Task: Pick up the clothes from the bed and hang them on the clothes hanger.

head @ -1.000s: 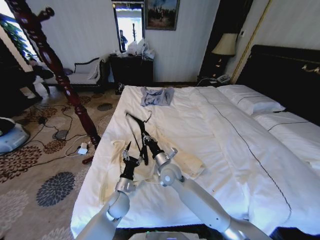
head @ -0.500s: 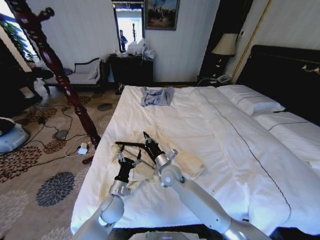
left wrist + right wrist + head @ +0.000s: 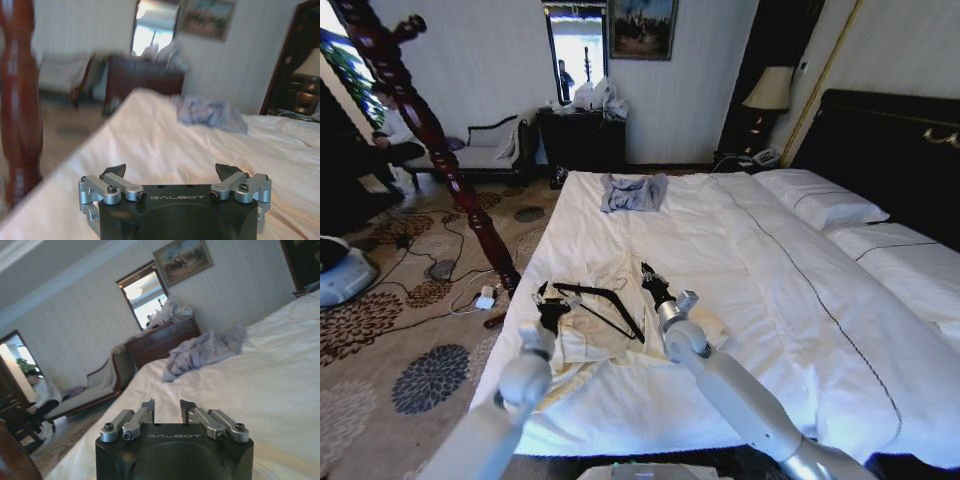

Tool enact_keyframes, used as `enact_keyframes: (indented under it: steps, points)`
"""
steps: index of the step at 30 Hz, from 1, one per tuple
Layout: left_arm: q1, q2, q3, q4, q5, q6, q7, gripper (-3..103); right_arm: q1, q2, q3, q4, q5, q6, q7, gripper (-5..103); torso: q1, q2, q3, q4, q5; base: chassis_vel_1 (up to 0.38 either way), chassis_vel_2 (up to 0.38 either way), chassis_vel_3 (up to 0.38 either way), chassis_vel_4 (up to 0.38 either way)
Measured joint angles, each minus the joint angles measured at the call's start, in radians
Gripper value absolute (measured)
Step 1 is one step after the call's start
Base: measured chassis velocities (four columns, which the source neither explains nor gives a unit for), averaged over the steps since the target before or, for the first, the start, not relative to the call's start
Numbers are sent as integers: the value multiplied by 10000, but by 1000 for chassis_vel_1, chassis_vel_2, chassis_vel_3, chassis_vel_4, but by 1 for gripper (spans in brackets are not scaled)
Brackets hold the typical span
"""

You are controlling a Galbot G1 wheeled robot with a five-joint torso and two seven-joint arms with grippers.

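Note:
The cream clothes (image 3: 582,338) lie rumpled on the near left part of the white bed (image 3: 770,300). On top of them lies the thin black clothes hanger (image 3: 620,305), flat and free of both grippers. My left gripper (image 3: 542,298) sits at the hanger's left end, wide open (image 3: 170,172) with nothing between its fingers. Just right of the hanger, my right gripper (image 3: 649,274) hovers over the duvet. Its fingers are a little apart (image 3: 167,409) and hold nothing.
A small grey-blue garment (image 3: 633,192) lies at the far end of the bed. A dark wooden bedpost (image 3: 420,130) stands left of the bed, with cables (image 3: 450,270) on the carpet. White pillows (image 3: 825,205) and a black headboard (image 3: 890,150) are to the right.
The right gripper held the hanger upright, lowered it and let go; it now lies flat on the garment. The right gripper has shifted right, the left gripper left.

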Motion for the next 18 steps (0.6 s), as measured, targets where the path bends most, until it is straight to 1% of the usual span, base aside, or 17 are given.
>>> enact_keyframes:
  steps: [1, 2, 3, 4, 5, 6, 8, 9, 10, 11, 12, 13, 14, 17, 18]
  points:
    - [-278, -51, 94, 307, -317, 109, -60, 100, -67, 32, 21, 26, -86, -31, 98, 32, 0, 0, 0, 0, 2, 0, 0, 0, 0]
    - [-529, -89, 256, 631, -383, 167, -47, 100, -136, 65, 31, 44, -190, -73, 188, 37, 0, 0, 0, -2, 2, 0, 0, 0, 0]
    - [-777, -107, 473, 969, -351, 187, 46, 100, -200, 98, 47, 45, -312, -122, 264, 37, 0, -1, 0, -2, 2, 0, 0, 0, 0]
    - [-777, -107, 473, 969, -351, 187, 46, 100, -200, 98, 47, 45, -312, -122, 264, 37, 0, -1, 0, -2, 2, 0, 0, 0, 0]
    - [-1047, -125, 779, 1373, -311, 190, 207, 100, -253, 139, 75, 40, -475, -167, 331, 43, 1, -1, 1, -4, 1, 0, 0, 0, 0]
    - [-1302, -154, 1102, 1731, -333, 185, 347, 100, -288, 173, 120, 9, -615, -208, 391, 48, 1, -1, 1, 0, 0, 0, 0, 0, 0]
    - [-1740, -288, 1691, 2196, -662, 177, 501, 100, -343, 207, 215, -48, -743, -284, 502, 60, 0, -1, 1, 3, 2, 0, 0, 0, 0]
    - [-1740, -288, 1691, 2196, -662, 177, 501, 100, -343, 207, 215, -48, -743, -284, 502, 60, 0, -1, 1, 3, 2, 0, 0, 0, 0]
    - [-2008, -431, 1986, 2400, -948, 189, 508, 100, -382, 205, 289, -59, -761, -318, 575, 65, 0, 0, 1, -1, 1, 0, 0, 0, 0]
    - [-2244, -596, 2215, 2559, -1153, 255, 438, 100, -419, 188, 349, -62, -765, -339, 625, 70, 1, -1, 0, -3, 4, 0, 0, 0, 0]
    - [-2425, -764, 2385, 2673, -1281, 332, 342, 100, -454, 169, 400, -62, -767, -353, 654, 70, 1, -1, 1, -2, 4, 0, 0, 0, 0]
    - [-2684, -1037, 2617, 2838, -1391, 454, 174, 100, -515, 130, 481, -55, -770, -370, 688, 76, 1, -1, 1, -2, 3, 0, 0, 0, 0]
    - [-2684, -1037, 2617, 2838, -1391, 454, 174, 100, -515, 130, 481, -55, -770, -370, 688, 76, 1, -1, 1, -2, 3, 0, 0, 0, 0]
    - [-3281, -1784, 3164, 3337, -1337, 914, -662, 100, -651, 76, 712, -31, -801, -400, 748, 91, 0, 0, 0, -4, 5, 0, 0, 0, 0]
    - [-3403, -2059, 3359, 3491, -1322, 1080, -1069, 100, -689, 64, 787, -31, -811, -414, 769, 96, 1, -1, 0, -4, 5, 0, 0, 0, 0]
